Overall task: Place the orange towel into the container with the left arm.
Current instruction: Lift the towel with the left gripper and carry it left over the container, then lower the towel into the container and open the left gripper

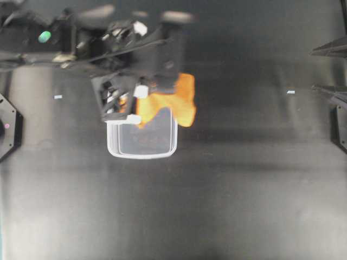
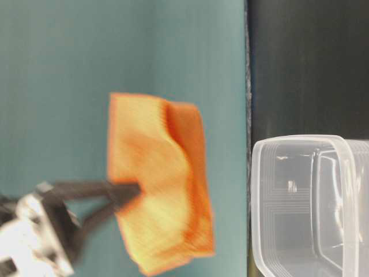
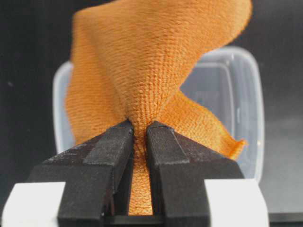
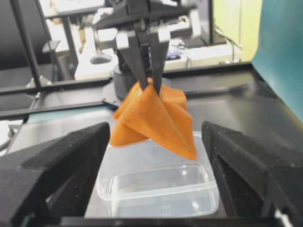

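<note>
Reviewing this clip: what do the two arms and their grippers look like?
Both arms are black. The left gripper has flat black fingers on white blocks, and its arm carries cables and a green spot. The right gripper shows broad black wedge-shaped fingers with a matte, grainy surface.

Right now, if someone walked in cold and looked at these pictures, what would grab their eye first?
The orange towel stands out first, hanging bunched in mid-air from the shut left gripper, bright against the dark table. Right under it sits the clear container, nothing inside, with the cloth dangling above it. The right gripper frames the scene from the near side, its wide-open black fingers empty.
</note>
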`<state>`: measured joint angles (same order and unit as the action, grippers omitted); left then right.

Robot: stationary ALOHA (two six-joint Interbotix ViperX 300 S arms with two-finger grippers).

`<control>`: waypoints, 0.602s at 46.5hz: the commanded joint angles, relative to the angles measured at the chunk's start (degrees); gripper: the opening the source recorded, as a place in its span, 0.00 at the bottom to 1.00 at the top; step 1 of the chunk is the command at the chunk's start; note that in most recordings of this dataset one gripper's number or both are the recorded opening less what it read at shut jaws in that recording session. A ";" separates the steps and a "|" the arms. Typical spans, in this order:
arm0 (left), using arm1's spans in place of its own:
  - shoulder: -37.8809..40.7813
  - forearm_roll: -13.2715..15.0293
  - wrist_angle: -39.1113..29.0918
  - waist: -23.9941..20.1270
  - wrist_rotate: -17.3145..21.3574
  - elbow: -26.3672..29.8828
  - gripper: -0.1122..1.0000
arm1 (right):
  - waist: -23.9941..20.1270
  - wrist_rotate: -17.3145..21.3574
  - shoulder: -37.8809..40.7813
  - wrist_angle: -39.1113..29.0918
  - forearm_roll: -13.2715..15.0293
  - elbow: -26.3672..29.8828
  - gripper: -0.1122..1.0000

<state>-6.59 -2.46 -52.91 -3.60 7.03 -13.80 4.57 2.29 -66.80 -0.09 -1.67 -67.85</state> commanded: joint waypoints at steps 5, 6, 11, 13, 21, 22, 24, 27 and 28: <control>-2.20 -0.18 9.58 -0.18 -0.26 -8.44 0.16 | 0.09 0.00 0.62 0.53 -0.09 0.26 0.79; -1.93 -0.18 10.81 -0.09 -0.35 -9.32 0.16 | 0.09 0.00 0.70 0.53 -0.18 0.26 0.79; -0.79 -0.18 14.06 -0.18 -0.53 -11.69 0.16 | 0.09 0.00 0.70 0.62 -0.18 0.26 0.79; -0.09 -0.18 15.12 -0.09 -0.97 -12.48 0.16 | 0.09 0.00 0.70 0.70 -0.18 0.18 0.78; 1.85 -0.18 16.17 0.44 -0.79 -13.54 0.16 | 0.09 0.00 0.70 0.70 -0.18 0.26 0.78; 2.29 -0.18 16.17 0.44 -0.88 -13.80 0.16 | 0.09 0.00 0.62 0.70 -0.09 0.18 0.78; 2.72 -0.18 16.44 0.44 -0.88 -14.24 0.16 | 0.18 0.00 0.70 0.70 -0.18 0.18 0.78; 3.25 -0.18 16.61 0.44 -0.88 -14.85 0.16 | 0.09 0.00 0.62 0.70 -0.09 0.18 0.78; 3.34 -0.18 16.79 0.44 -0.88 -15.12 0.16 | 0.09 0.00 0.62 0.70 -0.09 0.18 0.78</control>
<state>-3.25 -2.46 -36.74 -3.25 6.15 -28.65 4.57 2.29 -66.71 0.00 -1.58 -68.12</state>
